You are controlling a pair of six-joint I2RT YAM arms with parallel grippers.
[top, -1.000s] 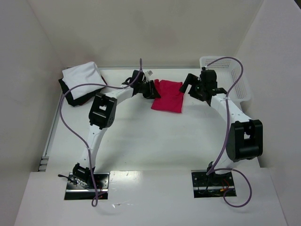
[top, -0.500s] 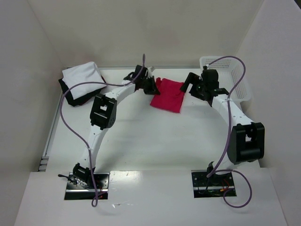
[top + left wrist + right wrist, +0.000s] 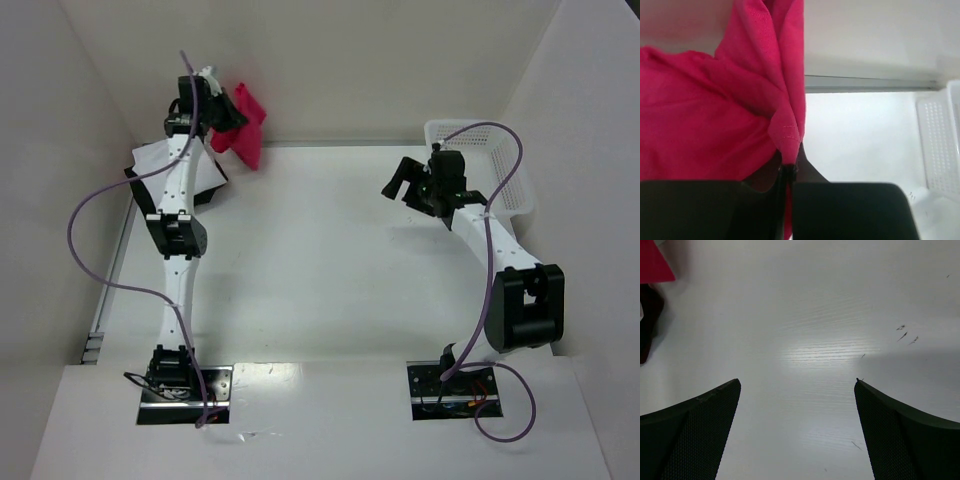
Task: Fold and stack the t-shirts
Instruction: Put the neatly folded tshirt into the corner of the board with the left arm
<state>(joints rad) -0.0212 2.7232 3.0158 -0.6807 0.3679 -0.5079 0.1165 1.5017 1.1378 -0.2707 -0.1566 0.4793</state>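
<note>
White walls close in a white desk (image 3: 330, 260) on three sides, seen from above with both arm bases at 6 o'clock.

**Left arm.** It reaches out long toward 11 o'clock. The left gripper (image 3: 222, 110) is raised off the desk in front of the back wall. Its jaws are closed on the red t-shirt (image 3: 240, 128), which hangs bunched from them in the air. In the left wrist view the two dark fingers meet on a gathered fold of red cloth, and a stitched hem lies just above the pinch. The rest of the shirt spreads toward 9 o'clock in that view.

**Stack.** The white t-shirt (image 3: 150, 160) lies folded at 10 o'clock in the far left corner of the desk. It rests on the black t-shirt (image 3: 136, 192), whose dark edge shows along its near left side. The left arm crosses over both and hides part of them. The red t-shirt hangs just beside this pile on its 1 o'clock side, and contact between them cannot be told.

**Right arm.** It bends toward 1 o'clock. The right gripper (image 3: 398, 178) is over bare desk with its jaws spread wide and nothing between them. The right wrist view shows only white surface between the two fingers.

**Basket.** A white mesh basket (image 3: 520, 185) stands at 2 o'clock against the right wall, just behind the right arm's wrist.
</note>
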